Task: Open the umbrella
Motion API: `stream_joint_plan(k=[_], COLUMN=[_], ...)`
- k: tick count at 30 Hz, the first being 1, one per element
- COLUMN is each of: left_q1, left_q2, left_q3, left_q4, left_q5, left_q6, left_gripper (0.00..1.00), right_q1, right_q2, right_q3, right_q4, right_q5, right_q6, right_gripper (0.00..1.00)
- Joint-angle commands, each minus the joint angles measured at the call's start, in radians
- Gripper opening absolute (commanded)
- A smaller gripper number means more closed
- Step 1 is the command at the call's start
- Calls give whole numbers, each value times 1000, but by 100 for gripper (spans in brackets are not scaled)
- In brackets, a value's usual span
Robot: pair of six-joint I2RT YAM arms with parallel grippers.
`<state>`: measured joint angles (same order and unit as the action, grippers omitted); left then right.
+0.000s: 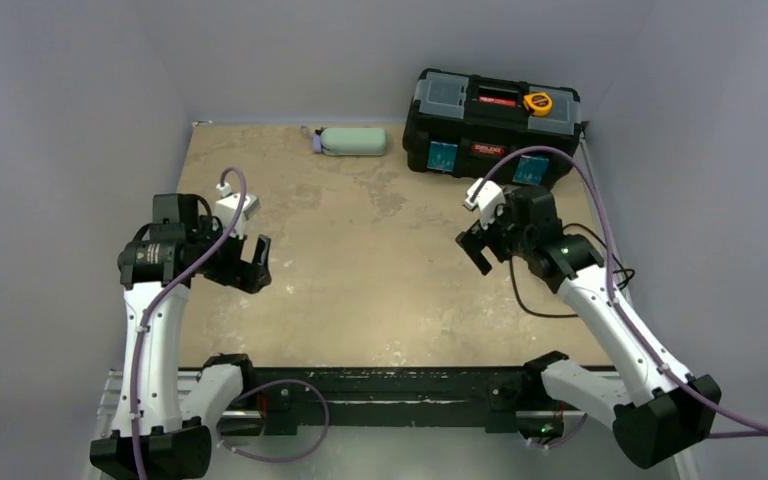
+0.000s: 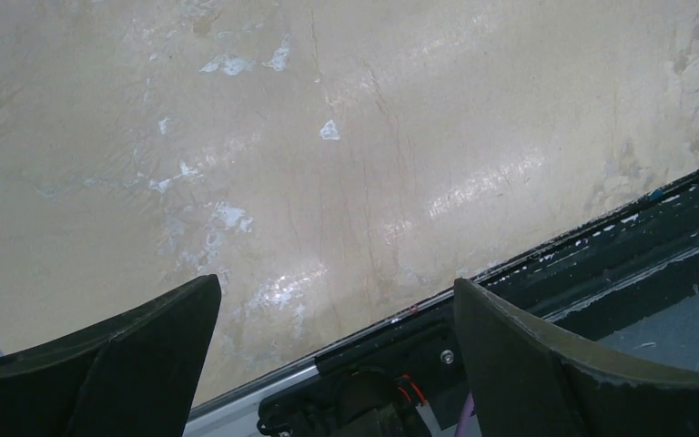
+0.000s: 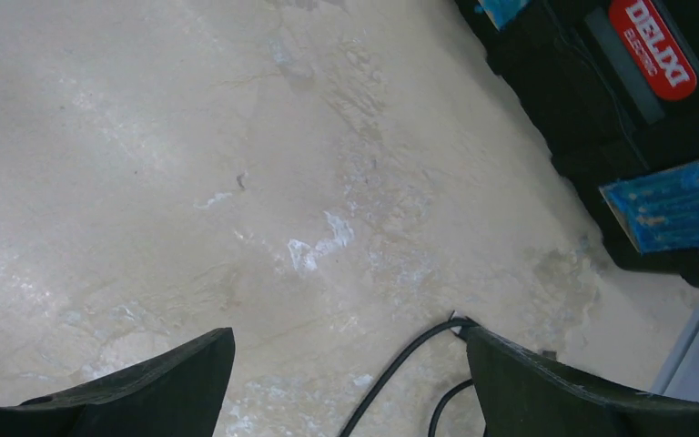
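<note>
Mint-sleeved umbrella (image 1: 352, 141) lies untouched far back; our left gripper (image 1: 250, 264) and right gripper (image 1: 475, 252) hover empty, jaws apart; next we should reach it.

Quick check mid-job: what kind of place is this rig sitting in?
Probably a lab test cell: a worn tan tabletop boxed in by plain grey walls, two arms bolted to a rail at its near edge, a black toolbox and the sleeved umbrella at the back.
</note>
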<state>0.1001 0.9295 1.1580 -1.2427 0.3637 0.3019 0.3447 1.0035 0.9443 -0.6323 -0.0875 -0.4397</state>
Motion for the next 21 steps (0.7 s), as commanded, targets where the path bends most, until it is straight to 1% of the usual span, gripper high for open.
stream_joint_plan(k=[1, 5, 7, 9, 12, 16, 18, 20, 21], left_q1=[6, 6, 6, 6, 6, 8, 11, 15, 17], left_q2=[8, 6, -1, -7, -9, -8, -17, -26, -27], left_q3=[42, 64, 68, 80, 105, 131, 127, 117, 113], left_q4=[15, 3, 10, 10, 1, -33, -39, -47, -56], left_q5=[50, 78, 94, 101, 82, 60, 57, 48, 45], left_q6=[-46, -119, -156, -187, -211, -237, -240, -239, -237], left_gripper=[100, 100, 100, 100, 100, 100, 100, 100, 100], right_q1=[102, 241, 294, 335, 374, 386, 388, 387, 386], right_q2=[96, 284, 426, 558, 781, 1093, 1198, 1275, 1315], right_q3=[115, 300, 438, 566, 803, 1189, 1285, 1333, 1369], right_q4=[107, 210, 269, 312, 317, 250, 302, 371, 394], right_q5=[35, 80, 118, 153, 217, 302, 360, 431, 466], right_q6=[8, 3, 8, 22, 48, 116, 162, 182, 187], right_gripper=[99, 99, 99, 95, 89, 85, 83, 88, 86])
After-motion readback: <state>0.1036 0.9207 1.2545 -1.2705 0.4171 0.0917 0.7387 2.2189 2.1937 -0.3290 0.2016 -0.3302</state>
